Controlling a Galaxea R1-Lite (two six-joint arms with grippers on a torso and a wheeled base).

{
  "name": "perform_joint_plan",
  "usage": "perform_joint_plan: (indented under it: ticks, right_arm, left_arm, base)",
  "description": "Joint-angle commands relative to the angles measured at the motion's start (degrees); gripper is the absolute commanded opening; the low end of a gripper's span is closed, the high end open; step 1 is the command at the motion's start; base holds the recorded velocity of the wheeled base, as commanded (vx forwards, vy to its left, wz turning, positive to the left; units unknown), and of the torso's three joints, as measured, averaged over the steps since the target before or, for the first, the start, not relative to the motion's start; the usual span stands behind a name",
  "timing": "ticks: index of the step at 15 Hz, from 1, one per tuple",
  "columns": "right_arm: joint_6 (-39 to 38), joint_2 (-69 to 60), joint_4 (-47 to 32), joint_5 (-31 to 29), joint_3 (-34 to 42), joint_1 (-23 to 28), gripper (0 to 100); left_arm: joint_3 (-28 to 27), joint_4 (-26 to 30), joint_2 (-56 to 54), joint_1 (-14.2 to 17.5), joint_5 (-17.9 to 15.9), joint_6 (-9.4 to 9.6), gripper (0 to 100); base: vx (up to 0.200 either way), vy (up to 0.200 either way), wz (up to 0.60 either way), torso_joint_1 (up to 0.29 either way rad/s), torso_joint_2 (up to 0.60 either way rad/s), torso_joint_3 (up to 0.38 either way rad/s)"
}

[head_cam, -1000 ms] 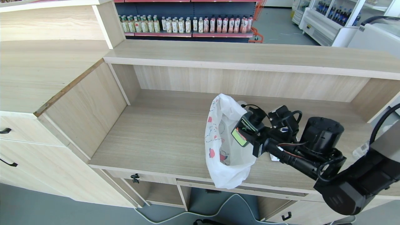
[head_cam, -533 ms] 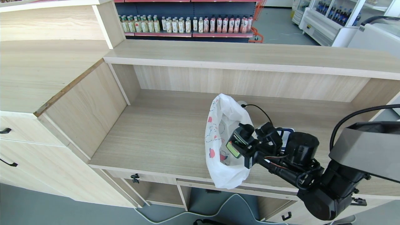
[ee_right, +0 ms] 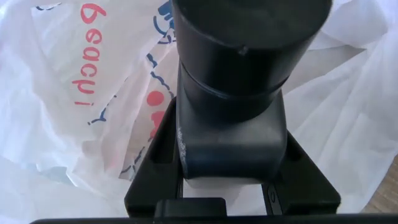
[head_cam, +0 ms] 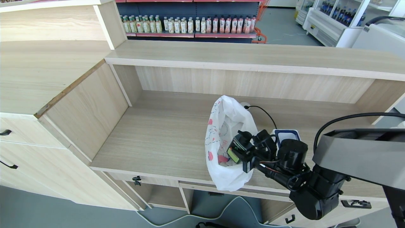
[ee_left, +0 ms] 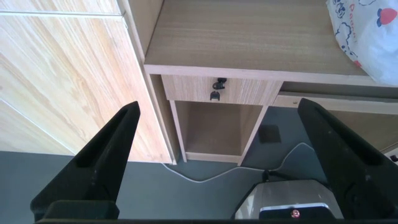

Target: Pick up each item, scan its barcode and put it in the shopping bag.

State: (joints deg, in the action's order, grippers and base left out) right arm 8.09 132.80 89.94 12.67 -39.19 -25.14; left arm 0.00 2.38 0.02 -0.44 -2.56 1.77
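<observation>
The shopping bag [head_cam: 226, 139], white plastic with red and blue print, stood open near the front edge of the desk [head_cam: 164, 133], right of the middle. Its bottom bulged a little over that edge. The right arm [head_cam: 284, 166] lay across the desk from the right, and the right hand [head_cam: 237, 152] was sunk into the bag's mouth, below its rim. In the right wrist view crumpled white plastic closed in on all sides of a black bottle held between the hand's fingers. The fingertips were hidden behind that bottle.

Just right of the bag, partly behind the arm, sat a small white device with a dark blue rim [head_cam: 287, 134], perhaps the scanner. A black cable [head_cam: 269, 114] curved from it toward the back of the desk, ending just behind the bag.

The left hand [ee_left: 217, 168] hung in front of the desk, higher than its top. Its two dark fingers [ee_left: 93, 168] were spread wide with nothing between them. Beyond them showed the desk's front edge, a drawer [ee_left: 249, 93] with a small black handle [ee_left: 217, 88], and a corner of the bag. Rows of bottles [head_cam: 190, 25] lined a shelf in the room behind.
</observation>
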Motion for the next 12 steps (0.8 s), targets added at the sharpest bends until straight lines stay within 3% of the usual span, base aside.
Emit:
perform_joint_plan:
  ticks: [1, 5, 6, 10, 12]
  right_arm:
    - [0.3, 1.6, 0.1, 0.0, -0.6, 0.0, 0]
    - [0.3, 1.4, 0.1, -0.2, 0.4, 0.1, 0]
    - [0.3, 1.2, 0.1, -0.2, 0.6, 0.1, 100]
    - [-0.3, -3.5, 0.1, -0.2, 1.7, 0.9, 100]
    - [-0.7, -12.4, -4.0, 0.0, 5.4, 2.4, 100]
  left_arm:
    - [0.0, 0.0, 0.0, 0.0, 0.0, -0.01, 100]
    - [0.0, 0.0, 0.0, 0.0, 0.0, -0.01, 100]
    - [0.0, 0.0, 0.0, 0.0, 0.0, -0.01, 100]
    - [0.0, 0.0, 0.0, 0.0, 0.0, -0.01, 100]
    - [0.0, 0.0, 0.0, 0.0, 0.0, -0.01, 100]
  base:
    - [0.0, 0.0, 0.0, 0.0, 0.0, 0.0]
    - [0.0, 0.0, 0.0, 0.0, 0.0, 0.0]
    - [0.0, 0.0, 0.0, 0.0, 0.0, 0.0]
    - [0.0, 0.0, 0.0, 0.0, 0.0, 0.0]
    - [0.0, 0.0, 0.0, 0.0, 0.0, 0.0]
